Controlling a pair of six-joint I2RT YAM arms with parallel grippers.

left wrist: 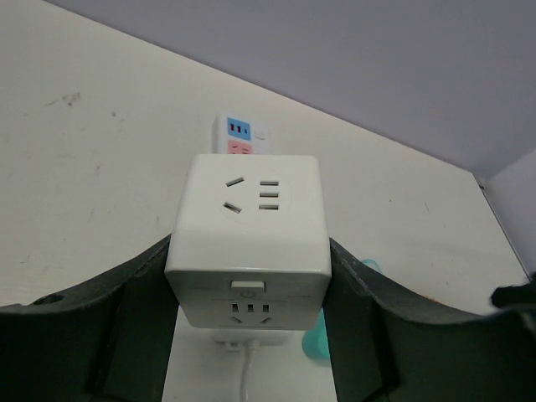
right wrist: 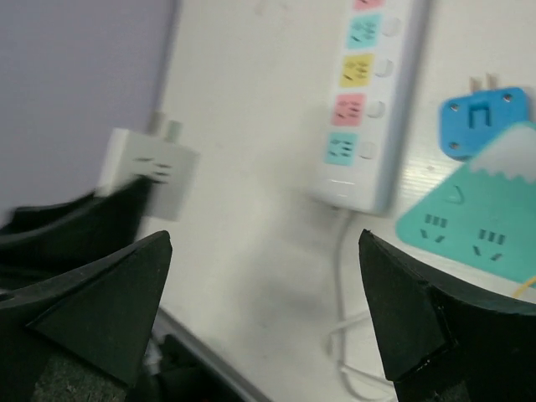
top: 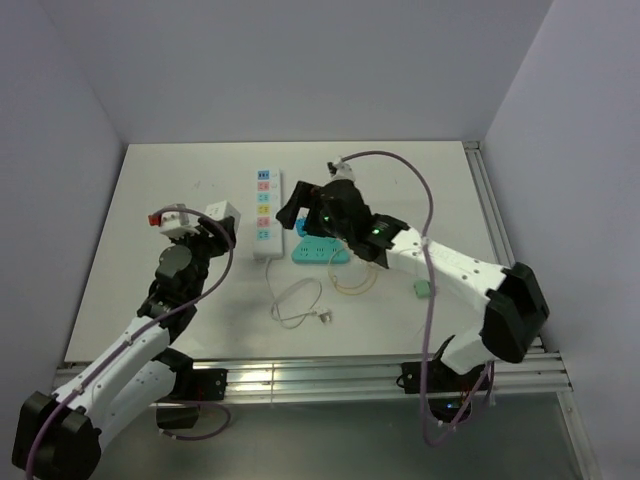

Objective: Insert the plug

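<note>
My left gripper (top: 213, 226) is shut on a white cube plug adapter (top: 224, 213), held above the table left of the white power strip (top: 267, 215). In the left wrist view the cube (left wrist: 244, 226) fills the gap between both fingers, and the strip's far end (left wrist: 241, 134) shows behind it. My right gripper (top: 297, 212) is open and empty, hovering just right of the strip. In the right wrist view the strip (right wrist: 368, 100) with its coloured sockets lies ahead, and the held cube (right wrist: 151, 172) shows its two prongs at the left.
A teal mountain-shaped socket block (top: 320, 250) and a blue plug (right wrist: 484, 121) lie right of the strip. The strip's white cable (top: 298, 302) coils near the front. A yellow cable loop (top: 353, 282) and a small green piece (top: 423, 289) lie under the right arm.
</note>
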